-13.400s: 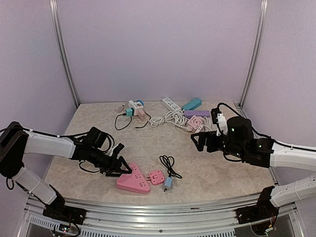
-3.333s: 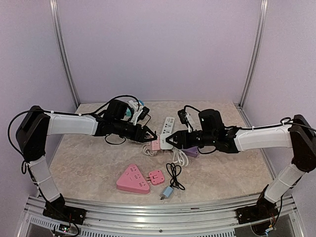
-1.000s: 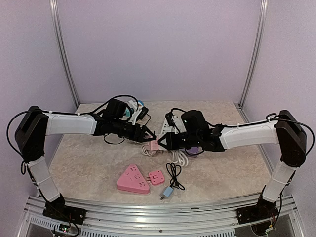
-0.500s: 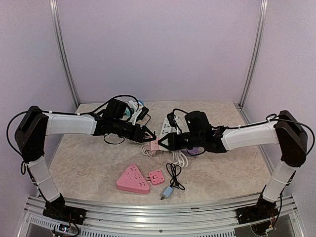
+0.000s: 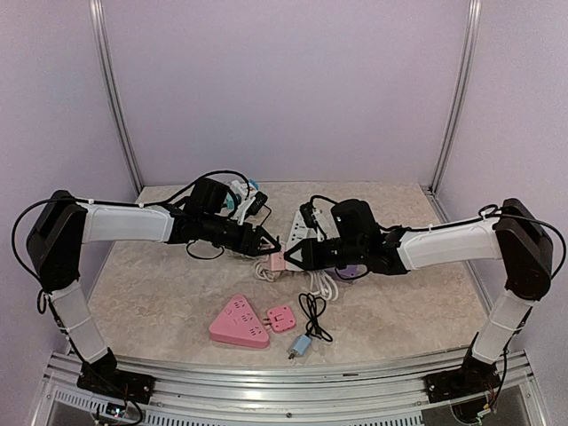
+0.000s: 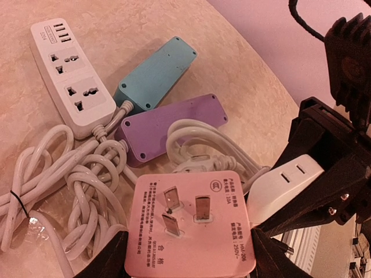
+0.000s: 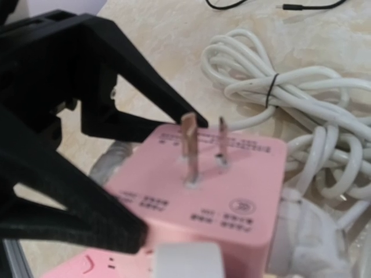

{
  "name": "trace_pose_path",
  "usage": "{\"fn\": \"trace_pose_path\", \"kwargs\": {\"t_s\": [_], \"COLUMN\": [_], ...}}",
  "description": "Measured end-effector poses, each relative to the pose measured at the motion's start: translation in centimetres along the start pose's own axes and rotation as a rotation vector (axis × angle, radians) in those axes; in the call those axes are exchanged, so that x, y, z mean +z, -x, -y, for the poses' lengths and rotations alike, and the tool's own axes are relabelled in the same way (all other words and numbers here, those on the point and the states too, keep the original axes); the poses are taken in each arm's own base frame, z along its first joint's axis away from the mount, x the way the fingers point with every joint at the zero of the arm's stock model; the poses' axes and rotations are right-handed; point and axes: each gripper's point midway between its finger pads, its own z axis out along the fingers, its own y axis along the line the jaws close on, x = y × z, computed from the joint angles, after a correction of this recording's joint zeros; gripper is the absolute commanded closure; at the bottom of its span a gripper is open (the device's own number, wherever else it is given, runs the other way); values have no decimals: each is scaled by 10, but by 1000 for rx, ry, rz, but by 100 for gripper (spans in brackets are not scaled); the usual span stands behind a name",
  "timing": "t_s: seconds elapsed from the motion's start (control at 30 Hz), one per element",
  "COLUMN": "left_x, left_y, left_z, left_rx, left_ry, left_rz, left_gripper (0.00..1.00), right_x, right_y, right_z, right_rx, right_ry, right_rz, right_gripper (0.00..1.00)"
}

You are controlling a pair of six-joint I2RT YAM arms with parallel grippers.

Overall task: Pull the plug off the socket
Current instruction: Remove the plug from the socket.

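Right arm has shifted leftward; right end effector [image 5: 290,256] clamped shut on white plug [image 6: 284,184] at pink socket [image 6: 191,231], gripped part-open by left end effector [image 5: 272,241] above table [image 5: 160,284]; white power strip [image 6: 69,75] behind; lilac walls [image 5: 284,89].

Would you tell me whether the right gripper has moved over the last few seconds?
Yes, the right gripper shifted left, against the unmoved pink triangular strip.

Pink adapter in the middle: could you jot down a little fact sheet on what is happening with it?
item: pink adapter, three metal prongs showing
left gripper: clamped on the pink adapter
right gripper: closed on a white plug
plug status: sits against the adapter's side, apparently not yet pulled off
nearby: white cord, purple power strip, teal power strip
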Motion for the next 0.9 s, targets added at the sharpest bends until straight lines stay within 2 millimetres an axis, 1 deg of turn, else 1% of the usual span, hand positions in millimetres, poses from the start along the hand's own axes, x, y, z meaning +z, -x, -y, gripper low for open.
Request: {"fn": "trace_pose_path", "kwargs": {"t_s": [0.13,0.5,0.9], "left_x": [0,-1,-1], "left_y": [0,5,4], "left_z": [-1,-1,-2], "left_rx": [0,3,0], "left_ry": [6,18,26], "left_rz": [-2,7,4], "left_gripper": [66,66,66], "right_x": [1,-1,1], "right_y": [1,8,7], "right_z": [0,0,2], "right_rx": [1,-23,-33], "right_ry": [-50,-254,-292], "right_rz": [-8,-30,-31], "right_gripper": [100,100,100]}}
